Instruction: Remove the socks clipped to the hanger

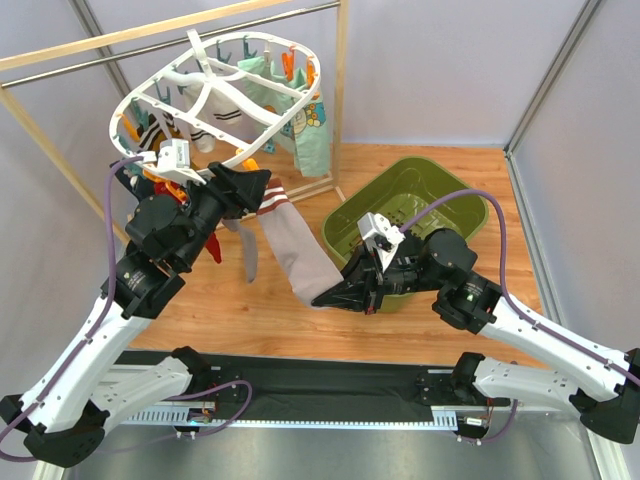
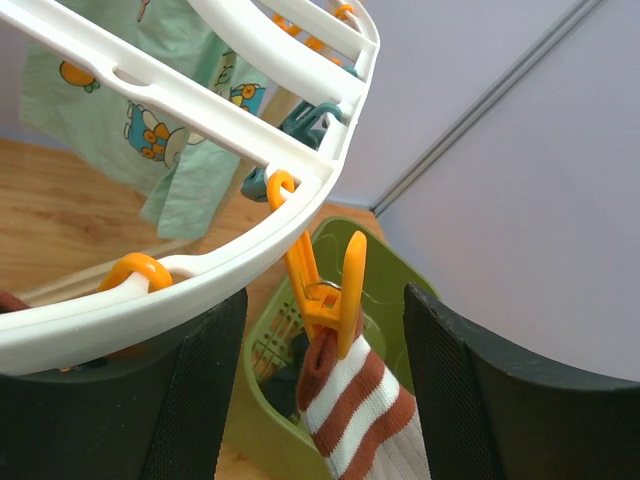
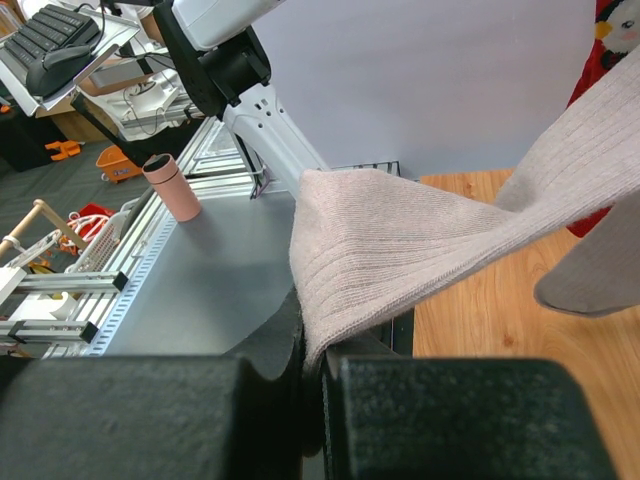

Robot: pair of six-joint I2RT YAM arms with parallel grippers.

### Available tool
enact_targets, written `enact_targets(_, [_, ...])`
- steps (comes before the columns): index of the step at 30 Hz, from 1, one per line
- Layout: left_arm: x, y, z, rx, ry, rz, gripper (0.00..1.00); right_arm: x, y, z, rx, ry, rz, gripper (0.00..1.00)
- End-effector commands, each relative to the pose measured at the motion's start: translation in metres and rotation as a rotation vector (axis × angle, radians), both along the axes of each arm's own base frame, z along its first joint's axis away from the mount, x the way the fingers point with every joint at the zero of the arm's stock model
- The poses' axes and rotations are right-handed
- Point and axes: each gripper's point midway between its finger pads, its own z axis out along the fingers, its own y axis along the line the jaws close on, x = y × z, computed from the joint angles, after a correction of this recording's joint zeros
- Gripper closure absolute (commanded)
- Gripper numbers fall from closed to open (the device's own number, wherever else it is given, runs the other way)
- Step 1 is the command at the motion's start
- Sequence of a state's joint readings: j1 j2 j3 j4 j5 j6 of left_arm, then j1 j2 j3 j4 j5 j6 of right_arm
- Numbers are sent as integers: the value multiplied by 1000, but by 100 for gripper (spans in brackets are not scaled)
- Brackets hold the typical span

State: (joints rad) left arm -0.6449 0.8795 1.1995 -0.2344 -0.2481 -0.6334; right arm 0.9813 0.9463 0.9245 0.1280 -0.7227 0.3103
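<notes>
The white oval hanger (image 1: 215, 100) hangs tilted at the back left, with orange and teal clips under its rim (image 2: 200, 270). One orange clip (image 2: 335, 290) pinches the brown-and-white striped cuff of a beige sock (image 2: 365, 400). My left gripper (image 2: 325, 335) stands open, one finger on each side of that clip and cuff, touching neither. The sock (image 1: 295, 250) stretches down and right to my right gripper (image 1: 325, 298), which is shut on its toe end (image 3: 400, 240). A mint green printed cloth (image 1: 310, 125) is still clipped at the hanger's far side.
A green basket (image 1: 420, 190) sits on the wooden floor behind my right arm. A red sock (image 1: 212, 245) and a grey sock (image 1: 247, 250) dangle below the hanger near my left wrist. A wooden and metal rail frame (image 1: 340, 90) holds the hanger.
</notes>
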Motion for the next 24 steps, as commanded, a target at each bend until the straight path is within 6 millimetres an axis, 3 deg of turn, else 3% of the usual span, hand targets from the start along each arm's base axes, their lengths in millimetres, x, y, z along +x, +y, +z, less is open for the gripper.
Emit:
enact_targets(1, [-6, 0, 26, -68, -77, -35, 30, -5, -6, 14, 47, -30, -1, 100])
enact_targets(14, [0, -1, 27, -90, -74, -23, 40, -4, -6, 9, 32, -34, -5, 100])
enact_targets(18, [-2, -5, 31, -102, -94, -53, 29, -4, -6, 9, 30, -36, -7, 100])
enact_targets(24, [-2, 4, 28, -107, -70, -11, 28, -5, -6, 9, 29, -38, -6, 100])
